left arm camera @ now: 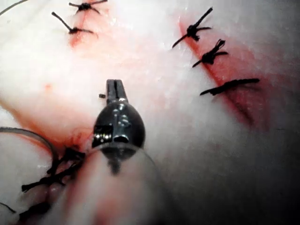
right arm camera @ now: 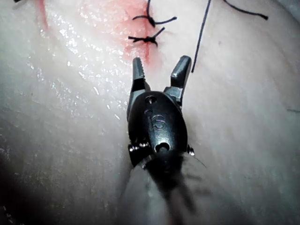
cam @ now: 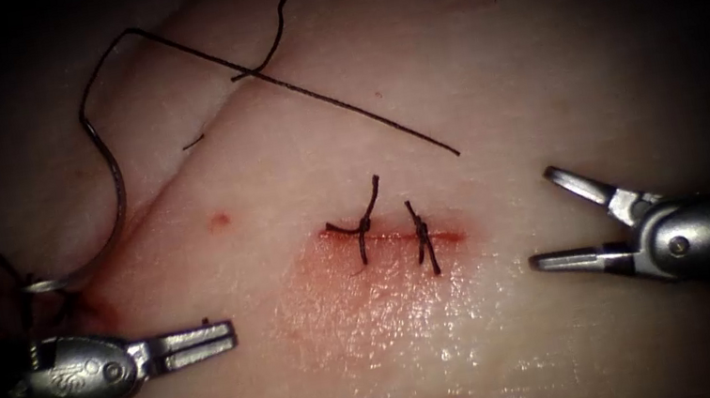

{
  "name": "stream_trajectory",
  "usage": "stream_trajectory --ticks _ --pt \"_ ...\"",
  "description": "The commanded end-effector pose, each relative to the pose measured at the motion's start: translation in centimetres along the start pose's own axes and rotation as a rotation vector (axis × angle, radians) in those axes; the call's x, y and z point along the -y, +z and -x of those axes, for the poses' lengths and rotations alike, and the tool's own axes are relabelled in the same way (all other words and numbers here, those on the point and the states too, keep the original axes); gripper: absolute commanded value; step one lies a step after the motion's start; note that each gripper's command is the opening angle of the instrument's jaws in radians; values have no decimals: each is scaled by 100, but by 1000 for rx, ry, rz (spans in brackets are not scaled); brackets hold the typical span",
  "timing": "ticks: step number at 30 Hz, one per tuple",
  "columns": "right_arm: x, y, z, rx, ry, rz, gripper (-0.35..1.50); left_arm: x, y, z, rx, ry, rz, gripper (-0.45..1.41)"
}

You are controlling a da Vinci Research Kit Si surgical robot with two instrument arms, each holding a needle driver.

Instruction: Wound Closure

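**Only the right tool empty, needle lying loose at the far left**

Only the left tool holds anything. The left tool (cam: pixel 206 338) sits low on the left with its jaws nearly together, gripping a short cut piece of thread. The right tool (cam: pixel 558 219) waits on the right of the cut (cam: pixel 395 238), jaws spread wide and empty.

The needle (cam: pixel 103 201) lies free on the tissue (cam: pixel 541 55), well left of the cut and just above the left tool. I cannot tell whether its lower tip rests on the surface or is caught in it. The thread (cam: pixel 310 92) runs from the needle's upper end in a long slack line across the tissue, its free end stopping above and to the right of the cut.

My worries: with nothing holding the needle, a brush from the left tool could roll or shift it. The slack thread crosses a short cut end (cam: pixel 269 46) and could snag there if pulled. The surface below the cut is wet and smeared with red fluid (cam: pixel 342 296), so I would expect a poor grip there.

Counted in the endoscope view: two tools, one needle, one long thread, two knotted stitches (cam: pixel 366 224) on the cut.
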Motion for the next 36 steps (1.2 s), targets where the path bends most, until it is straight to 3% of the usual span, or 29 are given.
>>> stream_trajectory --ticks 1,4,5,7,14,18,22,23,26,31,33,36 --pt "2 8 -1 30 20 22 140 -1 11 18 17 -44 -5 2" --pt "3 8 -3 66 23 27 140 1 12 37 38 -94 -15 29" --pt "4 7 -3 81 26 34 140 4 10 48 69 -139 -15 57" --pt "4 6 -3 91 27 34 140 7 5 54 99 -169 -25 73" --pt "2 0 -2 99 35 29 138 3 -34 71 195 -222 -110 63" --pt "2 -1 -3 110 36 26 138 -13 -51 71 242 -253 -112 61" --pt "0 -4 -5 121 44 11 138 -28 -61 39 276 -190 -119 54" --pt "-1 -5 -6 127 63 4 138 -29 -62 10 248 -159 -130 54" --pt "-5 -6 -10 141 85 -12 141 -28 -59 -35 155 -97 -133 54" --pt "-25 -12 -31 143 117 -33 138 3 -36 -124 -29 -31 -87 63" --pt "-33 -14 -40 134 136 -44 133 23 -22 -147 -113 32 -70 83" --pt "-39 -15 -46 124 129 -60 130 43 -12 -158 -194 53 -70 91"
